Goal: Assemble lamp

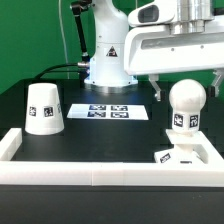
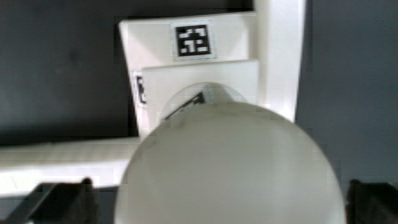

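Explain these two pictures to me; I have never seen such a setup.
The white machine is a robot arm with a two-finger gripper at its end. One picture comes from a camera off the arm that sees the whole table; the other comes from a camera on the wrist, looking down along the gripper. On the black table are three white lamp parts: the cup-like shade at the exterior view's left, and at its right the ball-topped bulb standing at the flat base. The big pale shape in the wrist view is that bulb from above. The flat sheet with printed squares is the marker board; a white border frame edges the table. The gripper is open over the bulb and holds nothing.
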You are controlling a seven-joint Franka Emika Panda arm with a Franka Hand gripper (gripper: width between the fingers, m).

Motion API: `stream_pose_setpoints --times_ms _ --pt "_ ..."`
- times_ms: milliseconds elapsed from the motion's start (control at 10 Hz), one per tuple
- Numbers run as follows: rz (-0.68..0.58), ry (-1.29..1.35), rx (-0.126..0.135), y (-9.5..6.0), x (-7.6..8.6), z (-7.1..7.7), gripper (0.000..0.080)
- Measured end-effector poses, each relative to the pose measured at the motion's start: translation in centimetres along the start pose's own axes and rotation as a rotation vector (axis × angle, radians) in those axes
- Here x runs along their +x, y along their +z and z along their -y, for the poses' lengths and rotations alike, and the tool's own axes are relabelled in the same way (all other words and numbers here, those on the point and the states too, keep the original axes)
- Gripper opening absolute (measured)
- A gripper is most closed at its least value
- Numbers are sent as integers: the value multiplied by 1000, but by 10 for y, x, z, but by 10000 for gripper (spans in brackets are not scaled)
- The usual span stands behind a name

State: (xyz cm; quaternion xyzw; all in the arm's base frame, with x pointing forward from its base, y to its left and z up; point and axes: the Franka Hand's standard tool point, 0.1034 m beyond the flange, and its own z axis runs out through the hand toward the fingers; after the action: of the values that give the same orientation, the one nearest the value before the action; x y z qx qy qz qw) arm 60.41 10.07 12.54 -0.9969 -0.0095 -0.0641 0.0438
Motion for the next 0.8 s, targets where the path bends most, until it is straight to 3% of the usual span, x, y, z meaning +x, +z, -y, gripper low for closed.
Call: stream_pose_setpoints --times_ms 200,700,800 --pt "1 -169 -18 0 0 2 699" --pt "6 -481 -28 0 0 -2 699" --pt "10 -590 -47 0 1 0 699"
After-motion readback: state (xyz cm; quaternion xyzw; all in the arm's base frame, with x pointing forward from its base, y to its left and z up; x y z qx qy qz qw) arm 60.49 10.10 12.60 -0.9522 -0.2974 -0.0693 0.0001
